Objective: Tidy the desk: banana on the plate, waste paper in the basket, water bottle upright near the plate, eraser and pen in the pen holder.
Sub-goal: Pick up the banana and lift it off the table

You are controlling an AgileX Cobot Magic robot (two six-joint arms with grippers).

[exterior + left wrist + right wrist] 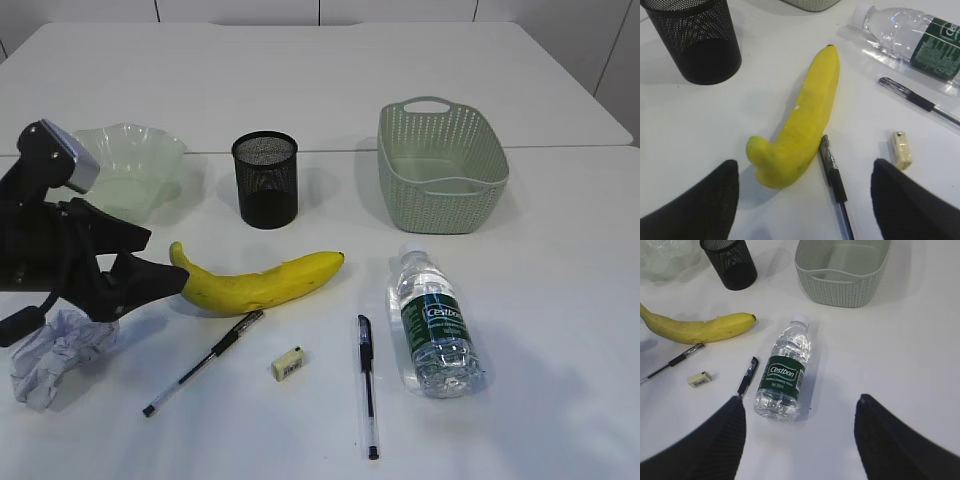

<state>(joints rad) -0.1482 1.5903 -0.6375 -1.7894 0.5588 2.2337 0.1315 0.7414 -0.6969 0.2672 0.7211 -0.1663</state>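
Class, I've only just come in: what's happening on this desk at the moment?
A two-armed robot is starting to tidy a desk. Its left gripper is open at the stem end of the banana, not gripping it yet. The right gripper hangs open short of the water bottle, which lies on its side. Nothing is sorted: two pens, the eraser and the crumpled paper lie loose, and the plate, pen holder and basket hold none of them.
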